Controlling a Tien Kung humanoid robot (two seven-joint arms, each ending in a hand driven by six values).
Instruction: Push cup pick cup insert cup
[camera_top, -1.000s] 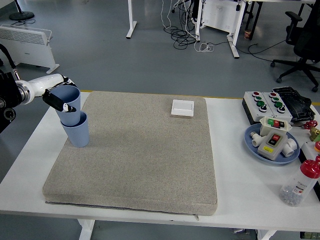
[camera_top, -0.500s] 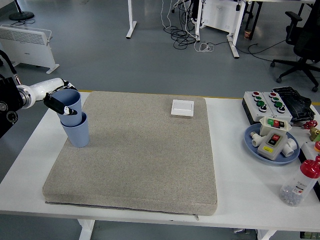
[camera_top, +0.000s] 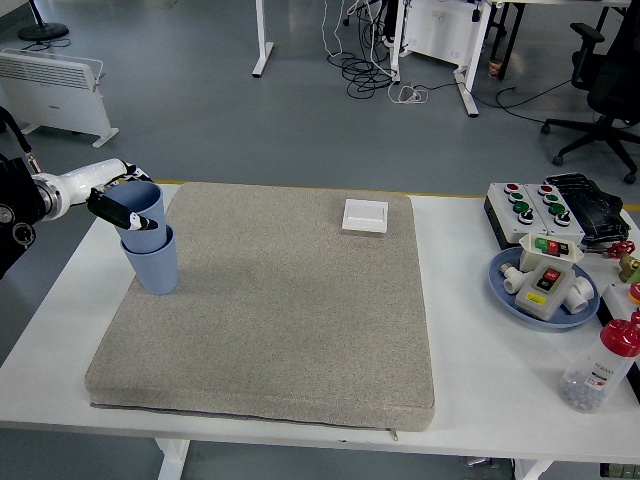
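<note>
Two blue cups stand nested at the left edge of the grey mat (camera_top: 280, 320). The lower cup (camera_top: 156, 268) stands upright on the mat. The upper cup (camera_top: 150, 205) sits inside it, leaning slightly left. My left hand (camera_top: 132, 203) comes in from the left with a white wrist and grips the upper cup's rim, its black thumb across the cup's front and the other fingers behind it. The right arm is out of view.
A small white square box (camera_top: 365, 215) lies at the mat's far edge. At the right stand a box of push buttons (camera_top: 535, 205), a blue plate (camera_top: 500, 288) with switch parts, and a red-capped bottle (camera_top: 600, 368).
The upper cup has sunk deeper into the lower cup, and my left hand has come down and drawn slightly right with it.
</note>
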